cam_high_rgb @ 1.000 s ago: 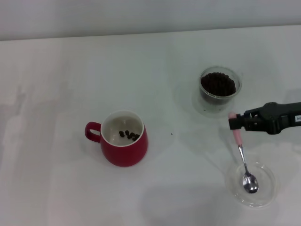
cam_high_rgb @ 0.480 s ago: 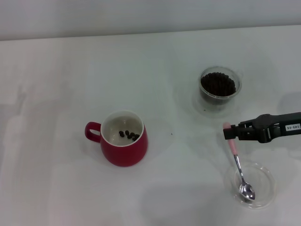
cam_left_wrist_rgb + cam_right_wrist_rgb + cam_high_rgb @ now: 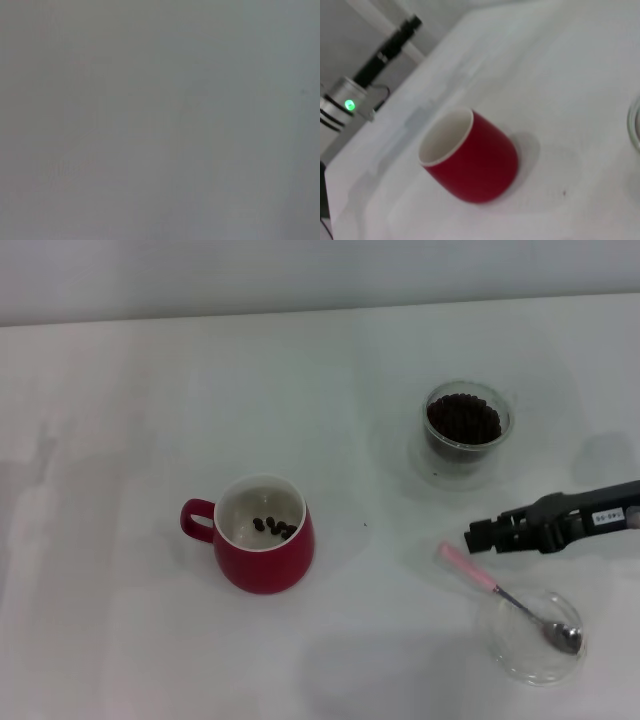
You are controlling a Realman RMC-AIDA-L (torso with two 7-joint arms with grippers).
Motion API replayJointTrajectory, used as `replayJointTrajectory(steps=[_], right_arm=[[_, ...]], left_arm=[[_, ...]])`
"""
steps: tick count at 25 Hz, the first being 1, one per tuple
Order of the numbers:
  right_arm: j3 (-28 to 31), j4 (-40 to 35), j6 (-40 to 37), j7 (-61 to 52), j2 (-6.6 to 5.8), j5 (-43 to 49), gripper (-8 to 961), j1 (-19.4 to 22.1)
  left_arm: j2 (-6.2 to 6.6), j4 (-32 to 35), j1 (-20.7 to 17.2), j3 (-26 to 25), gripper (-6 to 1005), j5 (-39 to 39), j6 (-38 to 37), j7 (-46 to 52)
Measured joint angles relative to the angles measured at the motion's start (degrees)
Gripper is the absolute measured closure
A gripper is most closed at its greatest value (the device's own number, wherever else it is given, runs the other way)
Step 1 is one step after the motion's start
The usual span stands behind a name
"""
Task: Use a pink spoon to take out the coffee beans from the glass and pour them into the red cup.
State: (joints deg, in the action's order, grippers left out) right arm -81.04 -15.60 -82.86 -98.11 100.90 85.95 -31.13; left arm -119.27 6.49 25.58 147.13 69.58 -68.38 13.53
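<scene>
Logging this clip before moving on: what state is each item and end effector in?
Spoon: released, bowl in the dish, handle on the rim.
Glass: upright, holds beans.
Cup: upright, few beans inside.
Right end effector: above the spoon handle, not touching.
Left end effector: out of view.

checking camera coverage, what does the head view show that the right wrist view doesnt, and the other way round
Only the head view shows the pink spoon lying free with its bowl in the clear dish, the glass of coffee beans, a few beans inside the red cup, and the right gripper beside the spoon's handle. Only the right wrist view shows a silver device with a green light past the table's edge. Both share the red cup and the white table.
</scene>
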Motion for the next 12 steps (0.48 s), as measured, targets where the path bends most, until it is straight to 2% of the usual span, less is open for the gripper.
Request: replayJointTrajectory(steps=[5, 7, 12], right_arm=[[0.34, -0.54, 0.84, -1.32, 0.64, 1.75, 719, -0.52], [1.50, -0.67, 1.09, -1.28, 0.64, 1.70, 690, -0.33], [8.70, -2.74, 0.59, -0.87, 0.68, 1.46, 668, 1.50]], left_arm=[[0.00, 0.10, 0.00, 0.00, 120, 0.04, 0.06, 0.00], [0.00, 0.15, -0.06, 0.00, 120, 0.04, 0.08, 0.00], [0.00, 0.26, -0.17, 0.00, 120, 0.04, 0.10, 0.00]])
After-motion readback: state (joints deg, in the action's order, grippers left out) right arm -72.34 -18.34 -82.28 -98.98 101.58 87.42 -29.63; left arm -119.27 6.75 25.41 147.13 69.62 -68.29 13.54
